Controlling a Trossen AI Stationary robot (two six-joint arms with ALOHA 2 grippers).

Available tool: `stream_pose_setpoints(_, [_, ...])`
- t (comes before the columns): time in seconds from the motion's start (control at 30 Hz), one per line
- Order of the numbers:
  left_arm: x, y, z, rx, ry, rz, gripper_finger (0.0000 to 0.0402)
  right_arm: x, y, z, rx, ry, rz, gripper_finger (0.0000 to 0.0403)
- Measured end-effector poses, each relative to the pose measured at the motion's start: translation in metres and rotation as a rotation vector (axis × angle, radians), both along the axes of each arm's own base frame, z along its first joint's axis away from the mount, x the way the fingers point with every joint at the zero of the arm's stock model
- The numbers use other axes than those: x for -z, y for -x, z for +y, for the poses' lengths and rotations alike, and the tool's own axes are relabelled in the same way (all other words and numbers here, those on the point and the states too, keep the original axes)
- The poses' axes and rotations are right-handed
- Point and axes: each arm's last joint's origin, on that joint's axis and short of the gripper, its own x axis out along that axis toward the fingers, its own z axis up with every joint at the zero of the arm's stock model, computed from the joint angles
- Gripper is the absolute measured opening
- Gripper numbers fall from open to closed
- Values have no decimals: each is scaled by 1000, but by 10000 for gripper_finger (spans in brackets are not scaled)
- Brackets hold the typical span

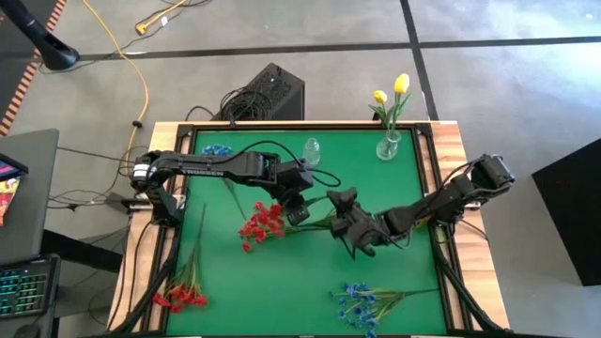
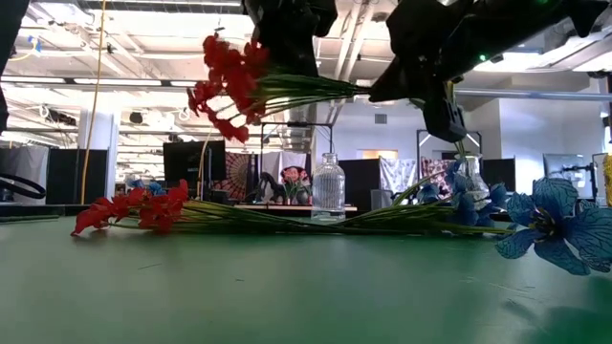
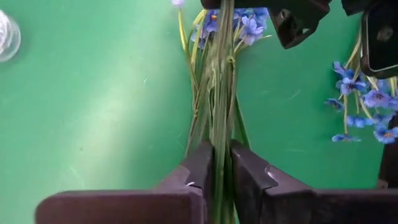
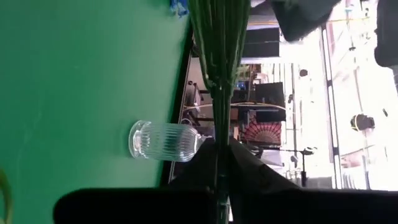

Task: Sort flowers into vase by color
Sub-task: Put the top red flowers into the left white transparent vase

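Red flowers [image 1: 262, 224] hang mid-table, stems lying crosswise between both arms; left gripper [image 1: 299, 212] pinches stems near the blooms; right gripper [image 1: 344, 223] clamps their far end; empty vase [image 1: 312, 149] stands behind, nearer the left arm.

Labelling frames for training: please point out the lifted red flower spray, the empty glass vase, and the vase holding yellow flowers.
lifted red flower spray [image 1: 262, 223], high view, on the blooms
empty glass vase [image 1: 312, 149], high view, body
yellow-flower vase [image 1: 388, 146], high view, glass base

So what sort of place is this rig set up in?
Likely an open lab or workshop: exposed ceiling beams and strip lights, a concrete floor with a yellow cable and taped lines, and a keyboard on a desk beside the green table.
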Motion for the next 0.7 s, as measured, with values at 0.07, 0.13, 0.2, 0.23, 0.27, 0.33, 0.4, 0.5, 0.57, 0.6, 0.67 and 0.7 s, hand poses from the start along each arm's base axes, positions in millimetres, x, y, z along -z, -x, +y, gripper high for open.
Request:
stream_pose_setpoints(0.07, [0,-1,-1,40,-3,-11,53,2,0,2,-36,-18,17,37])
stream_pose_setpoints(0.13, [-1,-1,-3,84,5,-25,78,4,1,3,-80,-75,19,37])
stream_pose_setpoints(0.2, [-1,-2,-5,130,19,-34,105,8,1,2,-106,-138,24,37])
stream_pose_setpoints(0.23, [-2,-2,-6,154,29,-39,119,9,1,2,-112,-169,21,37])
stream_pose_setpoints(0.27, [-2,-2,-7,179,38,-45,134,11,2,1,-109,-192,18,37])
stream_pose_setpoints(0.33, [-4,-2,-9,235,42,-60,161,12,2,0,-104,-228,15,37])
stream_pose_setpoints(0.4, [-9,-3,-9,275,6,-84,184,12,2,0,-112,-252,5,37])
stream_pose_setpoints(0.5, [-21,-3,-6,292,-124,-124,206,8,2,3,-162,-308,-17,37])
stream_pose_setpoints(0.57, [-36,0,-5,295,-223,-198,211,3,5,5,-203,-378,-35,37])
stream_pose_setpoints(0.6, [-44,3,-5,303,-258,-236,211,-1,6,5,-225,-423,-52,37])
stream_pose_setpoints(0.67, [-62,12,-2,322,-325,-349,212,-9,10,6,-274,-522,-70,37])
stream_pose_setpoints(0.7, [-70,17,-1,322,-352,-410,212,-13,13,6,-297,-569,-73,37])
